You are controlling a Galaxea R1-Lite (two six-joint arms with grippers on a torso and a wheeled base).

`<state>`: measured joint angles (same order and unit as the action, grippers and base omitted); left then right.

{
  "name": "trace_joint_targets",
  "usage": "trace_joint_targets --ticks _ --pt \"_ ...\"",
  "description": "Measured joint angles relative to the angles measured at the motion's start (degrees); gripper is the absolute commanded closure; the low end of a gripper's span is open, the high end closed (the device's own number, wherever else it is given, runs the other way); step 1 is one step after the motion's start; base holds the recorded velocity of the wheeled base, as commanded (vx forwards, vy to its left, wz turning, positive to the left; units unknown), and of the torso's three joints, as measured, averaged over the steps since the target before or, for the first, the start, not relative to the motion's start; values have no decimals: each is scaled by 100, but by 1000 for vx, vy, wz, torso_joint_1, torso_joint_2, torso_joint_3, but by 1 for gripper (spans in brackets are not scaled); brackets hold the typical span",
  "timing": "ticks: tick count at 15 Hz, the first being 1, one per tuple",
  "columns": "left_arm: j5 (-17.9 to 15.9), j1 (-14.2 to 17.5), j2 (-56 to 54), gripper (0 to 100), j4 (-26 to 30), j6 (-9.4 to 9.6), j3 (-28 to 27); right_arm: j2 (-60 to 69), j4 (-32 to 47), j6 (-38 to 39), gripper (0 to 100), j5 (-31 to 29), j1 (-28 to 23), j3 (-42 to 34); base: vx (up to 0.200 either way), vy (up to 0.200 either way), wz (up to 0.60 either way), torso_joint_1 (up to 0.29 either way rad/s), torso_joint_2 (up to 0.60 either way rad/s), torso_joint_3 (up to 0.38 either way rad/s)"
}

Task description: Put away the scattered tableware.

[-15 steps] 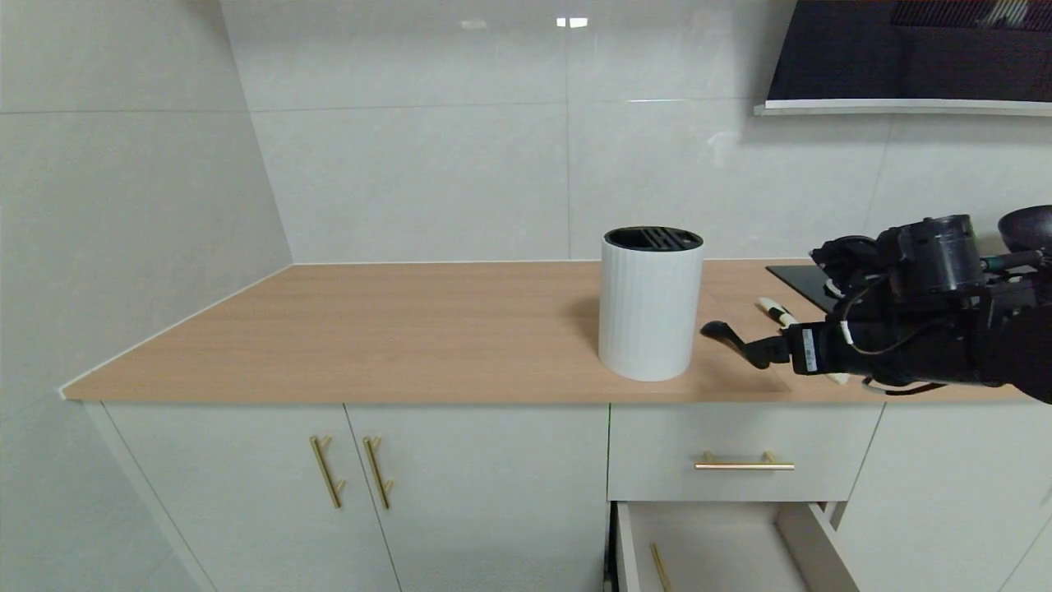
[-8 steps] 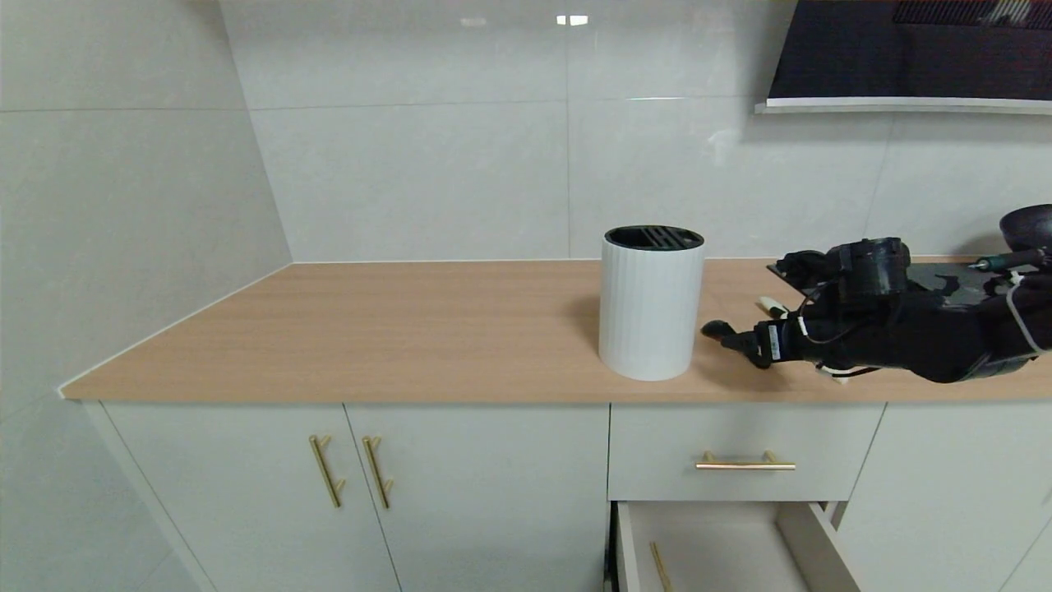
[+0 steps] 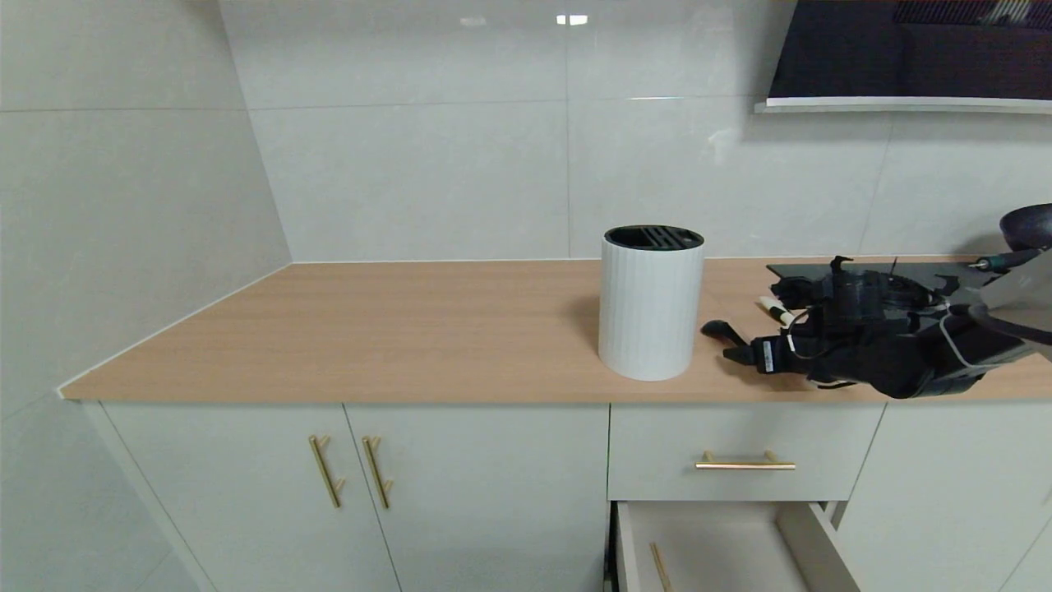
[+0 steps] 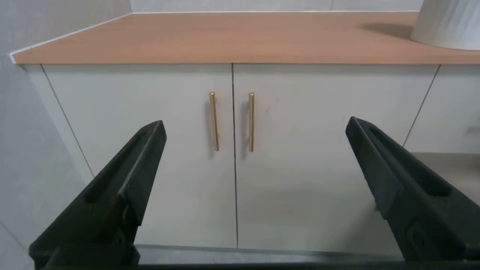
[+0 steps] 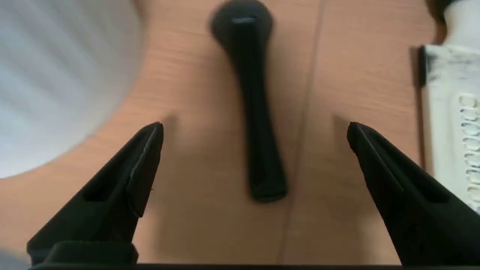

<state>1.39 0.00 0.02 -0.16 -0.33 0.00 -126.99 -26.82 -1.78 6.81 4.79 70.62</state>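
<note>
the bench (image 3: 394, 329) is a long wooden top, and the white ribbed holder (image 3: 650, 312) stands upright on it with its black slotted top facing up. everything else i place from that holder.

below it and off to the left are two cabinet doors (image 4: 232, 150) with thin brass handles side by side. below it and a little to the right is a closed drawer (image 3: 744, 452), and under that one a second drawer (image 3: 715, 547) is pulled open. farther right of the holder and toward the wall, a black hob (image 3: 797, 275) lies flat in the bench.

my right hand (image 5: 253, 127) is low over the bench just right of the holder, fingers spread wide, one on each side of the black utensil (image 5: 247, 67) and touching neither side of it. my left hand (image 4: 255, 135) is a little above bench height, left of the holder, facing the cabinet doors with its fingers wide apart and nothing between them.

the white utensil (image 3: 774, 308) lies flat on the bench to the right of the holder, beyond the black one and apart from it. the black utensil lies flat just beside the holder, its rounded end nearest the holder's base, not touching it.
</note>
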Motion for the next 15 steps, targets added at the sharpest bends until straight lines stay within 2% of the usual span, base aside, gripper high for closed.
trace_joint_targets --ticks 5,6,12,15 --pt "0 0 0 0 0 0 0 -200 -52 12 0 -9 -6 115 0 0 0 0 0 0" --pt "0 0 0 0 0 0 0 -217 -57 11 100 -9 -5 121 0 0 0 0 0 0" --pt "0 0 0 0 0 0 0 -297 -46 48 100 -26 22 179 0 0 0 0 0 0" --pt "0 0 0 0 0 0 0 -215 161 361 100 -195 39 176 0 0 0 0 0 0"
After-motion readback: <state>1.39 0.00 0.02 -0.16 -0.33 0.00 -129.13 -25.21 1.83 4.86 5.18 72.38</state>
